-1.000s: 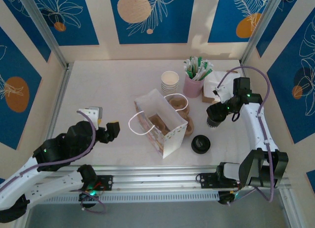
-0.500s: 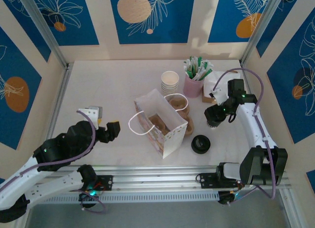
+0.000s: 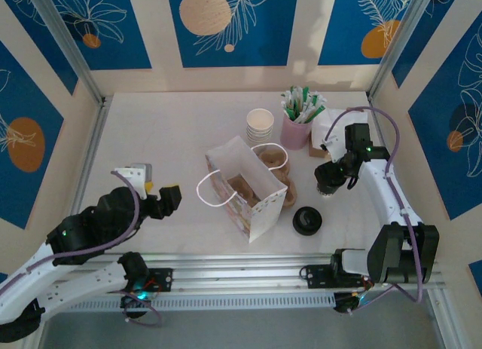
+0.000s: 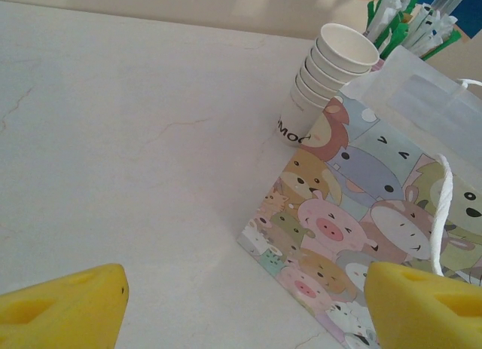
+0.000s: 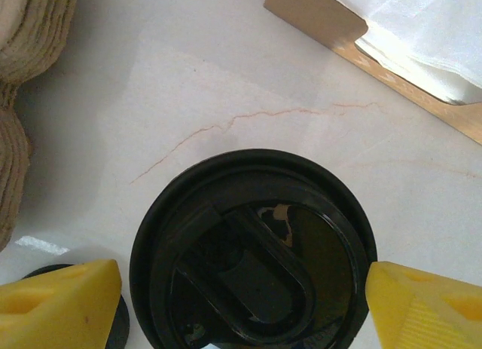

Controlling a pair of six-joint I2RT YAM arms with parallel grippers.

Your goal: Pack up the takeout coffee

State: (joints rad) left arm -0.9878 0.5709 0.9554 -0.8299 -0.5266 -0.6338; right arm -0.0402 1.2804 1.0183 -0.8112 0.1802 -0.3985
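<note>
Top view: the paper bag point(image 3: 247, 192) is recorded standing open at mid-surface point(image 3: 173, 138). The left gripper point(image 3: 164, 199) is held well apart to its left, and the right gripper point(image 3: 329, 182) is lowered to its right, between a napkin box point(image 3: 325, 132) and a loose lid point(image 3: 306, 220).

Left wrist view: the left gripper's fingers are seen spread wide with nothing between them, the bag ahead beside stacked paper cups point(image 4: 325, 74).

Right wrist view: the lidded coffee cup point(image 5: 252, 266) is seen on the surface between the right gripper's spread fingers point(image 5: 60, 302); whether they press on it cannot be told.
</note>
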